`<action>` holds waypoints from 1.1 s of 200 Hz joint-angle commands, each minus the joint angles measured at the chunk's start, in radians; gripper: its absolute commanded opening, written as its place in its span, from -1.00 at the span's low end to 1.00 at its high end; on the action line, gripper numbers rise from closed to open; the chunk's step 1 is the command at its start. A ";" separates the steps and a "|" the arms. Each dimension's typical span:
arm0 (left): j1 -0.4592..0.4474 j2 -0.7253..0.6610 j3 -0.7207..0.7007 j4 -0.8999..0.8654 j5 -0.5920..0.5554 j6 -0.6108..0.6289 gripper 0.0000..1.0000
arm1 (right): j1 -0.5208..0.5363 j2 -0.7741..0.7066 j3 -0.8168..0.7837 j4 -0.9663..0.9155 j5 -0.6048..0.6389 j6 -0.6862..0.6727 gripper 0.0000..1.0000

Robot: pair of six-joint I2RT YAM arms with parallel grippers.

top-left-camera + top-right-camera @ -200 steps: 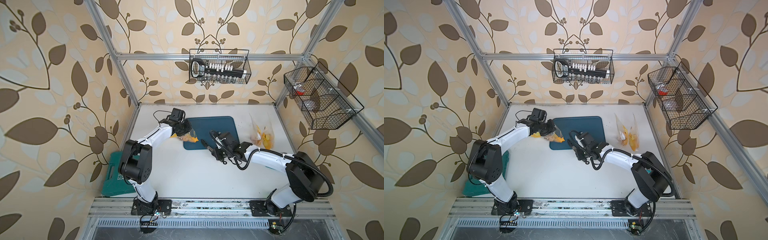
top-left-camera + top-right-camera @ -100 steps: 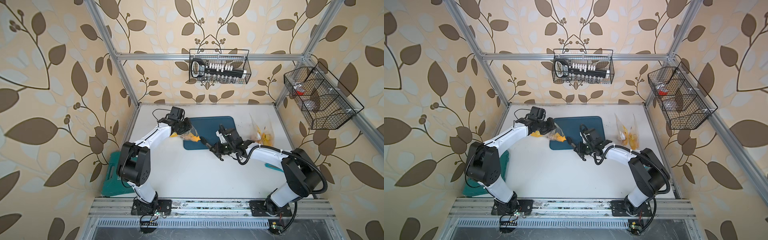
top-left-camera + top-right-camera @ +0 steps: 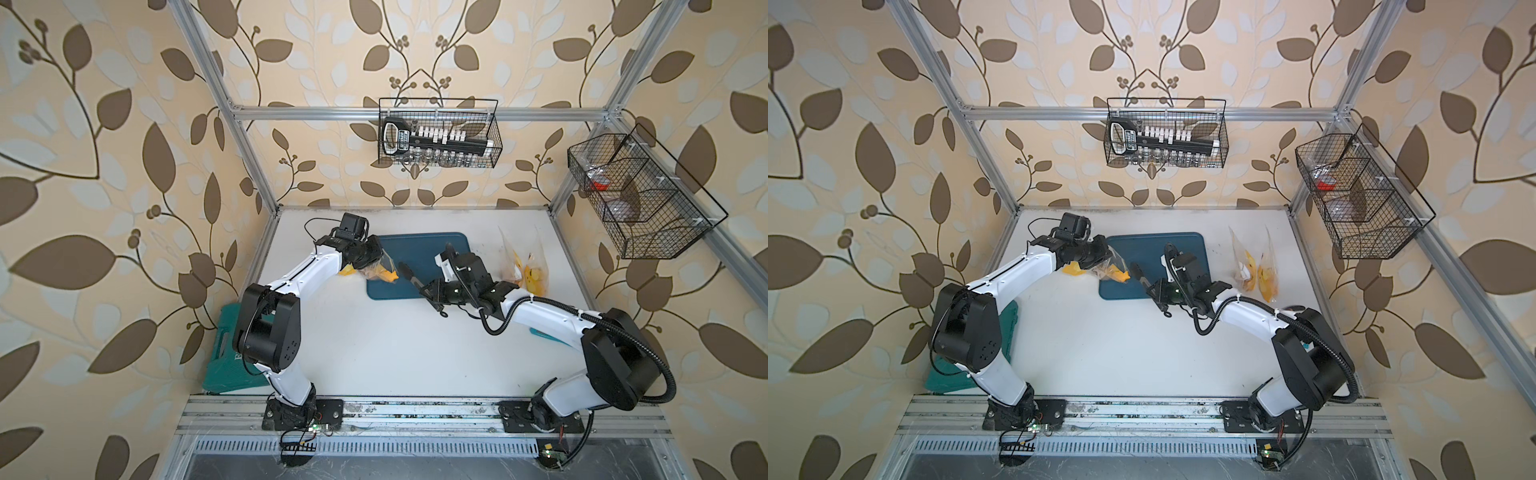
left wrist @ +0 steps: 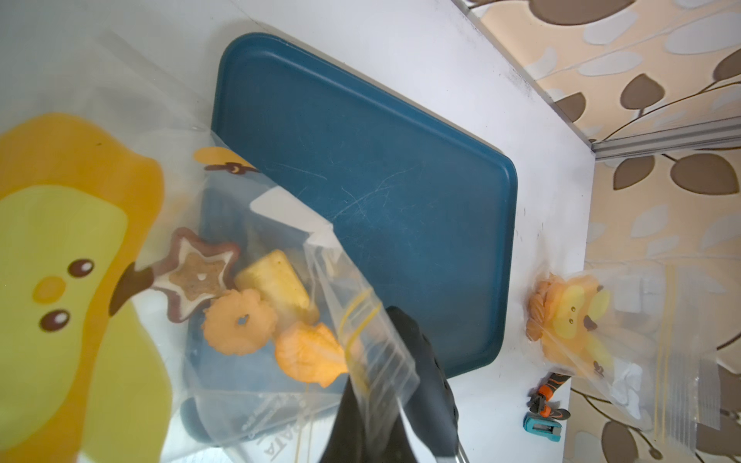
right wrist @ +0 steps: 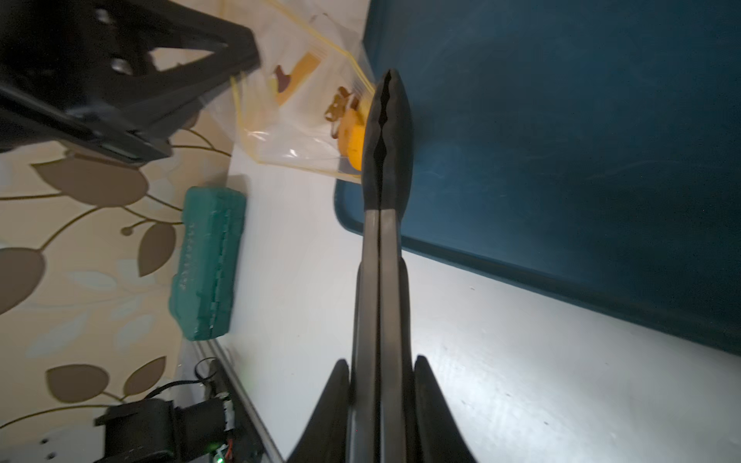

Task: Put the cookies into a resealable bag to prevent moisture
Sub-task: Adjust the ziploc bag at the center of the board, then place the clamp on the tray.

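Cookies (image 4: 240, 308) sit bunched in the clear zip bag (image 4: 381, 352): a brown-rimmed star, a scalloped orange ring, a pale yellow block and a ribbed orange piece, none with a clear heading. Your left gripper (image 3: 368, 262) is clamped on that bag above the smooth blue tray (image 4: 401, 160), its mouth turned toward the right arm. Black tongs (image 5: 385, 160), tips pressed together, point lengthwise at the mouth; your right gripper (image 5: 380, 362) squeezes their handles. Two printed bags (image 3: 524, 270) lie rightmost.
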 commanded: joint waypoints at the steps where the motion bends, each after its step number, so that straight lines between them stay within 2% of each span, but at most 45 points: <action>1: 0.011 -0.069 0.029 -0.011 -0.018 -0.001 -1.00 | -0.002 -0.059 -0.051 -0.123 0.221 -0.083 -0.95; 36: 0.011 -0.087 0.027 -0.016 -0.024 -0.001 -1.00 | -0.001 -0.091 -0.122 -0.191 0.406 -0.130 -0.88; 56: 0.011 -0.092 0.024 -0.019 -0.024 0.000 -1.00 | -0.002 -0.090 -0.142 -0.228 0.458 -0.136 -0.81; 67: 0.011 -0.097 0.022 -0.020 -0.025 0.000 -1.00 | -0.004 -0.087 -0.145 -0.245 0.481 -0.136 -0.71; 100: 0.012 -0.100 0.015 -0.019 -0.024 0.000 -1.00 | -0.012 -0.021 -0.125 -0.312 0.476 -0.184 -0.29; 154: 0.012 -0.099 0.013 -0.019 -0.022 0.003 -1.00 | -0.065 0.057 -0.106 -0.331 0.380 -0.212 0.03; 175: 0.012 -0.095 0.012 -0.020 -0.021 0.001 -1.00 | -0.085 0.060 -0.101 -0.326 0.359 -0.222 0.25; 186: 0.012 -0.095 0.012 -0.017 -0.022 0.000 -1.00 | -0.092 0.049 -0.103 -0.322 0.356 -0.226 0.45; 207: 0.012 -0.097 0.010 -0.017 -0.023 0.000 -1.00 | -0.100 0.012 -0.104 -0.319 0.357 -0.233 0.95; 220: 0.012 -0.096 0.011 -0.016 -0.024 0.001 -1.00 | -0.101 -0.016 -0.099 -0.320 0.360 -0.235 0.99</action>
